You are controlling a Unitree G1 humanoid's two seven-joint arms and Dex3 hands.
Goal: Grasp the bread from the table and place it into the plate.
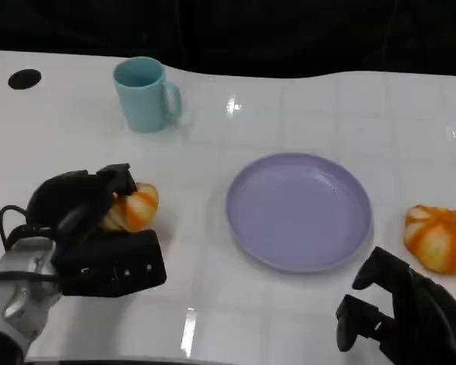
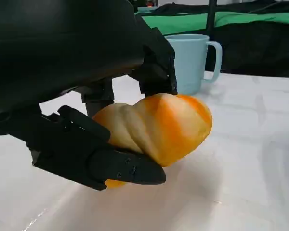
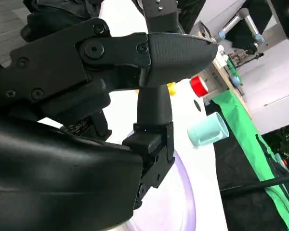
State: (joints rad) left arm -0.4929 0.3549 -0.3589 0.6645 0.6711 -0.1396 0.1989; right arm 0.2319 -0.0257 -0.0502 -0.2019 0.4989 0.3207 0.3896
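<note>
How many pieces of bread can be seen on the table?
2. One bread is at the left, gripped by the left hand, left of the plate. The other bread lies free at the right edge, right of the plate, beyond the right hand.

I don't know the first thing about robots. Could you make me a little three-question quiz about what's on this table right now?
1. True or false: the purple plate already has bread on it.
2. Which hand holds a bread roll? A) the left hand B) the right hand C) neither
3. Fill in: the light blue ____ stands at the far side of the table, behind the left hand.

Key:
1. False. Nothing lies on the plate; one roll is in the left hand's fingers, and a second roll lies on the table to the plate's right.
2. A.
3. mug.
</note>
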